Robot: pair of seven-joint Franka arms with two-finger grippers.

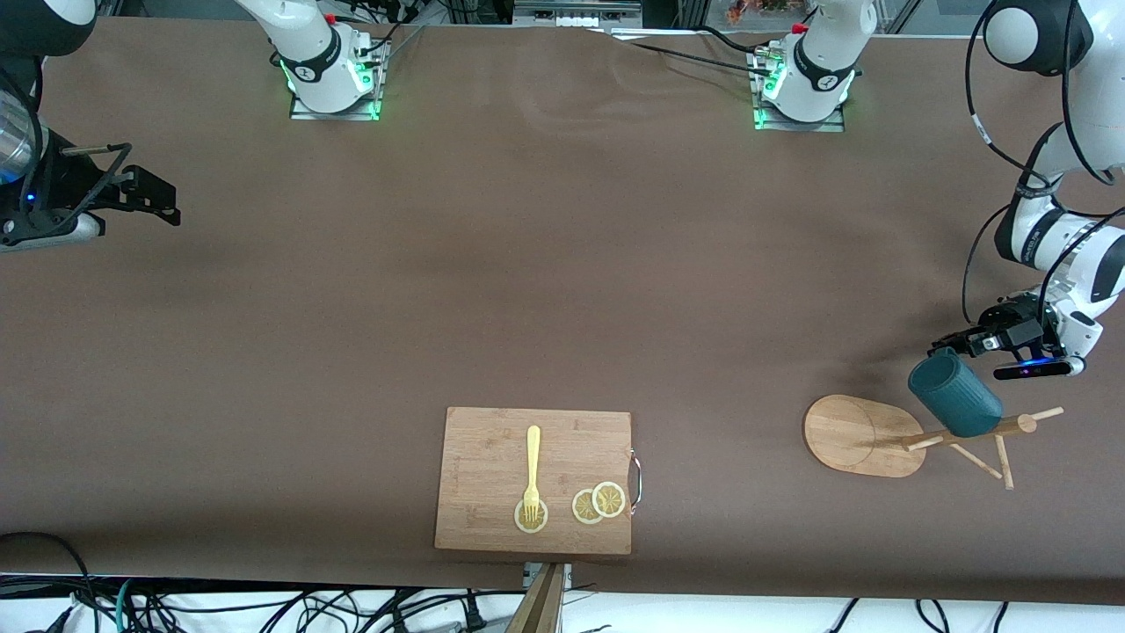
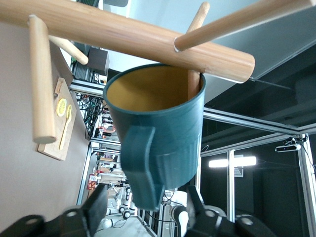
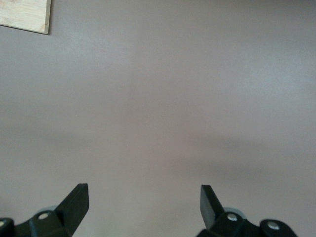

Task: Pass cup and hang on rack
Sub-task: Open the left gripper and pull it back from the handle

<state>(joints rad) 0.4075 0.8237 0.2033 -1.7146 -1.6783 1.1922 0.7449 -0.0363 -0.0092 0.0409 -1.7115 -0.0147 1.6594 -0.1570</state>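
The dark teal cup (image 1: 955,394) with a yellow inside hangs on the wooden rack (image 1: 857,435) at the left arm's end of the table. In the left wrist view one peg (image 2: 193,84) goes into the cup's (image 2: 163,133) mouth under the rack's post (image 2: 133,37). My left gripper (image 1: 954,341) is open beside the cup's bottom. Its fingers (image 2: 98,200) stand apart on either side of the handle, clear of it. My right gripper (image 1: 167,207) waits open and empty over bare table at the right arm's end, and it also shows in the right wrist view (image 3: 143,195).
A rectangular wooden cutting board (image 1: 492,440) lies near the front camera's edge of the table. A yellow fork (image 1: 533,466) and lemon slices (image 1: 598,503) lie on it. Its corner shows in the right wrist view (image 3: 24,15). Brown cloth covers the table.
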